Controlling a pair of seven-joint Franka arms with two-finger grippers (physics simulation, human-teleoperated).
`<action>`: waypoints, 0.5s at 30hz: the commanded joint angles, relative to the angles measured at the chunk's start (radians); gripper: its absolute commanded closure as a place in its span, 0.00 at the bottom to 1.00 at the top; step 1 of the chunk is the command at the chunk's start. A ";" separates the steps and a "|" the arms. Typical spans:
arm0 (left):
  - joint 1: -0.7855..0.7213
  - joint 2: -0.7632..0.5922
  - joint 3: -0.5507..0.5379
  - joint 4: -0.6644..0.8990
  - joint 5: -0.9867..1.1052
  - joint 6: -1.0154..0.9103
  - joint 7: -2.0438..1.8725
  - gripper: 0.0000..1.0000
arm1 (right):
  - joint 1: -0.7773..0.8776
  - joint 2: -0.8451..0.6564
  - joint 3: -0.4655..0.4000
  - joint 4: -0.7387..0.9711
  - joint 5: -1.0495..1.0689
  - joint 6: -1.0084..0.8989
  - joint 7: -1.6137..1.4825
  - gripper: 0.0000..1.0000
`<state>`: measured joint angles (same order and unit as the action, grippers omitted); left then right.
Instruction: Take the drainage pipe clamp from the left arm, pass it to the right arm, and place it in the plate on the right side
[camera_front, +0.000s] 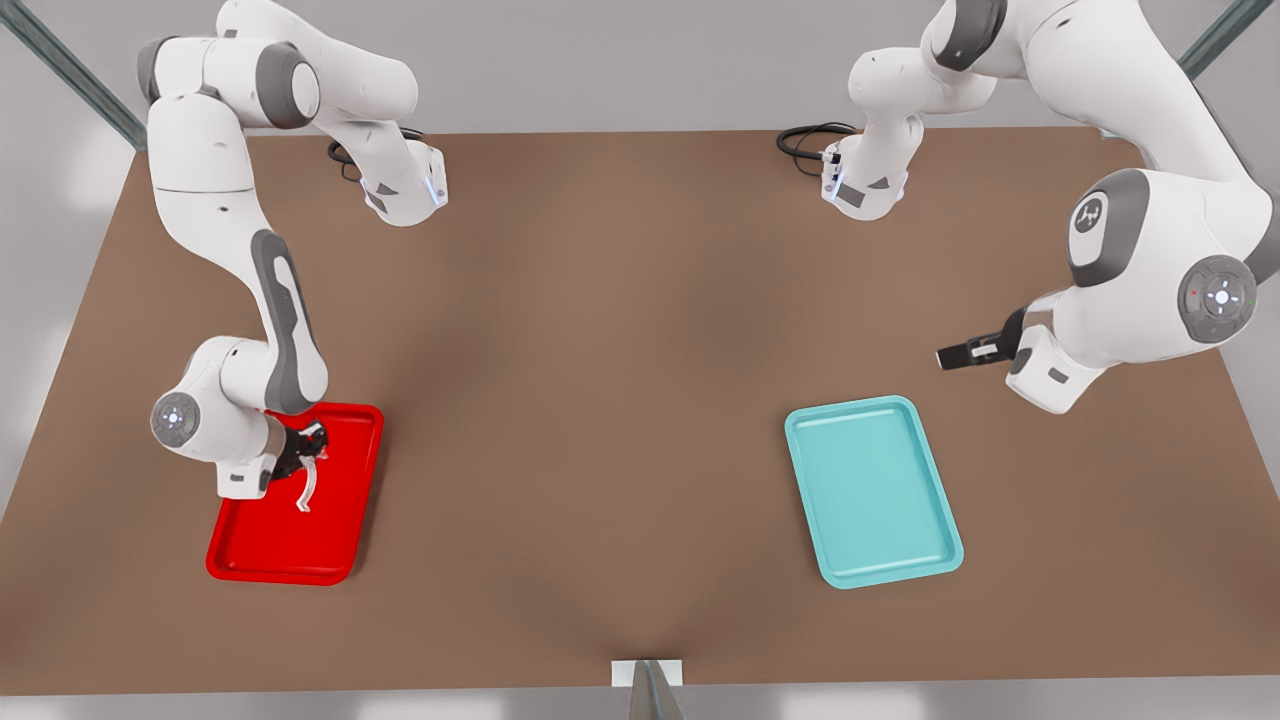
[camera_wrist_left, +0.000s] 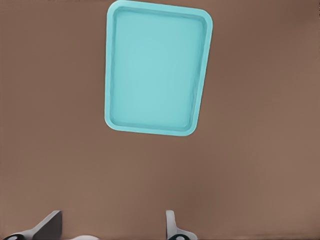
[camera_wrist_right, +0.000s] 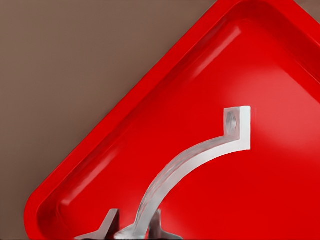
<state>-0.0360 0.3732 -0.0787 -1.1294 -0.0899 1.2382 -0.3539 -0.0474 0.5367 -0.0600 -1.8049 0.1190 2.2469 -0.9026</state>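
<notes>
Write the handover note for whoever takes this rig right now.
Right gripper: over the red plate, jaws shut on the drainage pipe clamp, which hangs over the plate floor.
Left gripper: jaws open, waiting beside the teal tray on the front view's right.
Done: the clamp is with the right arm, at the plate.
Left: release it into the plate and retract.

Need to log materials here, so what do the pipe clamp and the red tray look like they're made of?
The drainage pipe clamp, pinched in the right gripper over the plate, looks like pale, silvery metal with a dull mottled surface. The plate seems to be glossy red plastic or lacquered metal: bright streak reflections run along its rim. The left gripper waits near the teal tray.
</notes>
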 joint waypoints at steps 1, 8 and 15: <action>-0.001 0.000 -0.001 0.000 0.009 -0.008 0.257 0.00 | 0.000 0.009 0.000 0.007 0.036 0.003 -0.200 0.00; -0.001 0.000 -0.001 0.000 0.012 -0.011 0.257 0.00 | 0.012 0.011 0.002 0.031 0.034 -0.009 -0.200 0.00; -0.002 0.000 -0.001 -0.001 0.010 -0.011 0.256 0.00 | 0.147 -0.273 0.002 0.424 -0.110 -0.882 0.784 0.00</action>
<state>-0.0384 0.3741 -0.0795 -1.1309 -0.0803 1.2291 -0.2090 0.0996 0.2992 -0.0626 -1.3889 0.0463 1.7634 -0.8020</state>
